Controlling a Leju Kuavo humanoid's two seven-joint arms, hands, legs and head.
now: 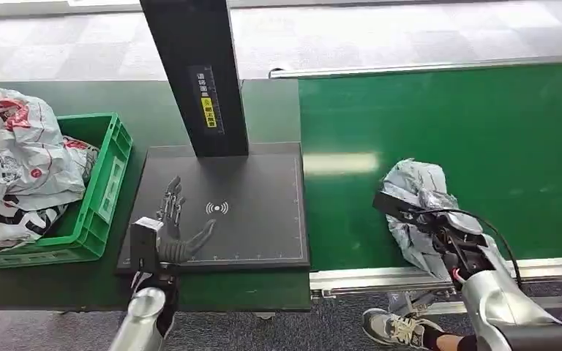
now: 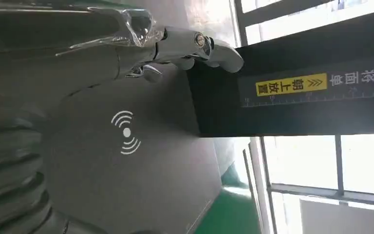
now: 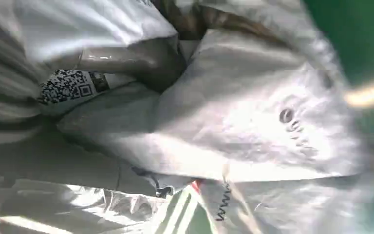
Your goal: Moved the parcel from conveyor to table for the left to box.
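Progress check, landmark = the flat dark grey scanning pad with the white wireless symbol (image 1: 219, 208) on the dark green worktop (image 1: 271, 110).

The crumpled silver-grey plastic mailer parcel (image 1: 418, 212) is not yet moved: it lies on the bright green conveyor belt (image 1: 483, 131), well to the right of the pad, near the belt's front metal rail (image 1: 366, 276). The right hand (image 1: 454, 238) is on the parcel's near side. In the right wrist view the bag (image 3: 253, 126), with a QR label (image 3: 70, 87) on it, presses close against the hand, but whether the fingers have closed on it I cannot tell; the hand itself is largely hidden.

The left hand (image 1: 174, 227) rests over the pad's front left part, fingers spread, holding nothing. The left wrist view shows the same hand (image 2: 126, 44) above the symbol (image 2: 125, 132), beside the black upright post (image 1: 194, 73).

The green plastic crate (image 1: 91, 212), just left of the pad, already holds several white printed mailer bags (image 1: 15, 161).

Judgement: transfer stage at its very start, at the grasp. Left to do: lift the parcel, carry it onto the pad, release, then the left hand boxes it into the crate.

A person's sneaker (image 1: 395, 329) shows below the rail.
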